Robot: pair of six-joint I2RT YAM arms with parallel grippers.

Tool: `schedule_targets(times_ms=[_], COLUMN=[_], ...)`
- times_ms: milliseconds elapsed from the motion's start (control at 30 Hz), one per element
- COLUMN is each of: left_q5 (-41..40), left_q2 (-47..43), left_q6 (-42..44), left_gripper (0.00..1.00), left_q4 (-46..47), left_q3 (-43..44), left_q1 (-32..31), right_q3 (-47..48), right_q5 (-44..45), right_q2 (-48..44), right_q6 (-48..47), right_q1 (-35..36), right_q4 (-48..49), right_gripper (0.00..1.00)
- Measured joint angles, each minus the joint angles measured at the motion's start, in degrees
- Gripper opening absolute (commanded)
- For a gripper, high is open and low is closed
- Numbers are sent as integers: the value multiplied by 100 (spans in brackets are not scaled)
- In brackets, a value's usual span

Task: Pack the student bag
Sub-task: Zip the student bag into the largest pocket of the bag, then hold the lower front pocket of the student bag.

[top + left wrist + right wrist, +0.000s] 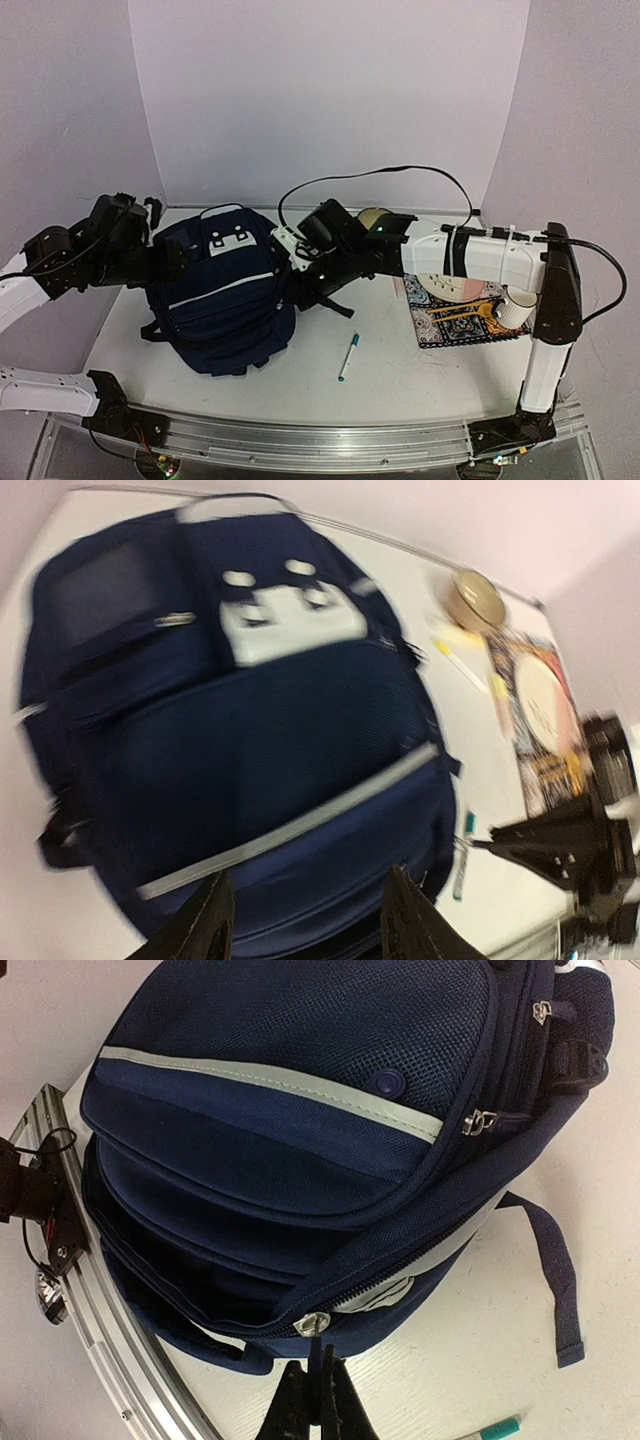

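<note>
Pen point(348, 357), patterned mat point(450, 325), round tin point(375, 217) — on table point(400, 390).

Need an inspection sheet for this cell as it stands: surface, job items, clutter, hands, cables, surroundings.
Surface: white table, no spills seen.
Job's things: bag lies front up, left of centre; whether any zip is open cannot be told.
Clutter: pen right of the bag; patterned mat at right with a plate and cup on it; round tin at the back.
Hands: left hand open, above the bag; right hand shut, tips at a zip pull; grip on it unclear.
Cables: black cable loops up over the right arm.
Surroundings: plain backdrop; metal rail at near edge.
</note>
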Motion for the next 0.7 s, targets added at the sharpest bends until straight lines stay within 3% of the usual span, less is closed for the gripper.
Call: schedule_targets(times_ms=[400,700], left_q5=[2718,3266], left_q2=[1021,1695], left_q6=[1689,2086], left_gripper=[54,53], left_q4=[1488,1769], left_q3=[-207,-297], left_q1=[-3,-135], right_q3=[217,282], right_q5=[-1,0], right_q2=[65,95], right_q6=[-28,-7], right_q1=[0,0], right_q4=[-41,-52], right_gripper=[0,0])
